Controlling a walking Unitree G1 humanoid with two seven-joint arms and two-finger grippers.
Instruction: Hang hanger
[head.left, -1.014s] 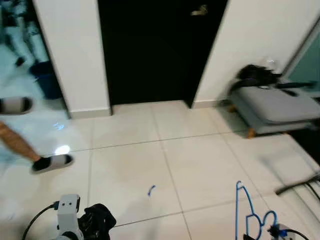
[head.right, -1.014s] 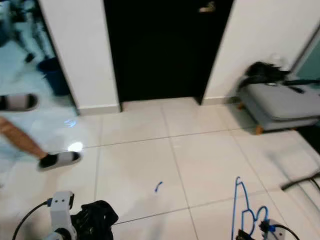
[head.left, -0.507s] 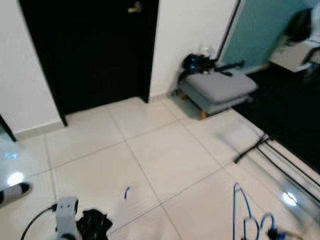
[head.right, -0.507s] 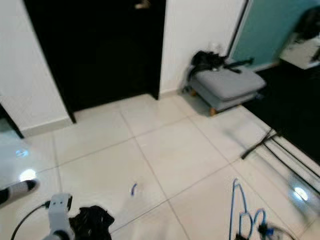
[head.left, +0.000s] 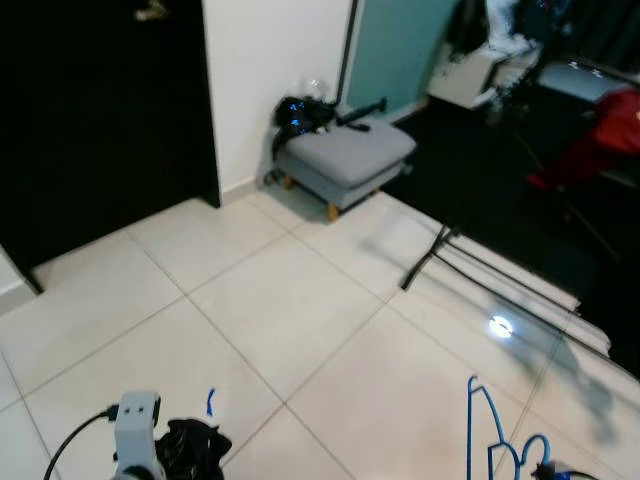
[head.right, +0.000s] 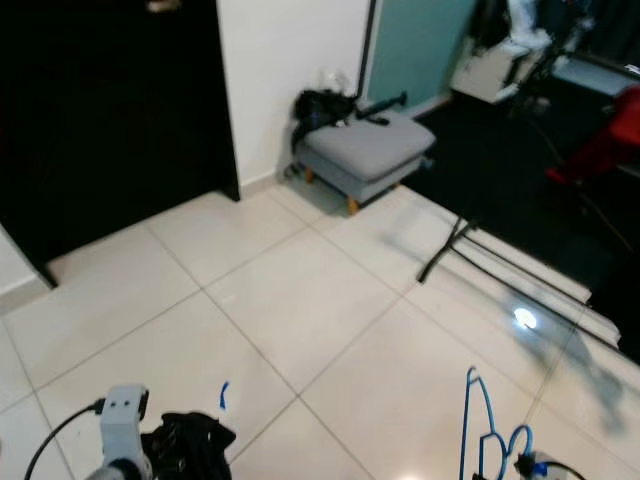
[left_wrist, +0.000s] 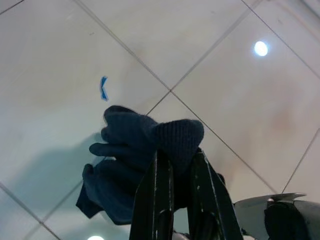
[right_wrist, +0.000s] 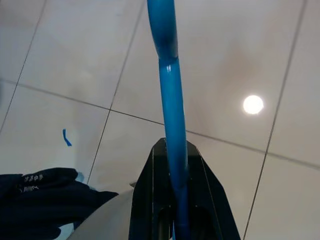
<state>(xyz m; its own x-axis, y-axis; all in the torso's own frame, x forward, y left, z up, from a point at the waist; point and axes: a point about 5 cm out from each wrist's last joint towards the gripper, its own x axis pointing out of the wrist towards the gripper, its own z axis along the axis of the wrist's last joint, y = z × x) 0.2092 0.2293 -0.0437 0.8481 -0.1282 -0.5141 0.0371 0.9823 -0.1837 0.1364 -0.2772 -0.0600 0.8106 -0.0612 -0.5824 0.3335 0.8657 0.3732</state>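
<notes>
Carrying stage, judged from the scene: the robot stands on a tiled floor (head.left: 330, 330) with both arms loaded and no rail or rod for hanging yet visible. Item 1, right gripper (right_wrist: 172, 150): 2 black fingers (right_wrist: 147, 200) clamped on the shaft of a blue hanger (right_wrist: 170, 90), which runs out between them over the tiles; in the head views the same hanger (head.left: 478, 420) rises at the lower right, shoulder end up, clear of the floor. Item 2, left gripper (left_wrist: 175, 165): fingers (left_wrist: 160, 195) pinched nearly together on a dark knitted garment (left_wrist: 135, 160), which bunches and droops beyond the tips; it appears in the head view as a dark bundle at the lower left. Surroundings: a grey padded stool (head.left: 345, 160) against the white wall with a dark object on its far end, a black doorway (head.left: 100, 120) to the left, a dark stand's legs (head.left: 440, 255) across the tiles to the right, a small blue mark (head.left: 211, 402) on the floor near the left arm. Next move, as a judgement: locate a rail, approach it, then raise the right arm so the hook can pass over it, keeping the grip firm until the hook seats.
</notes>
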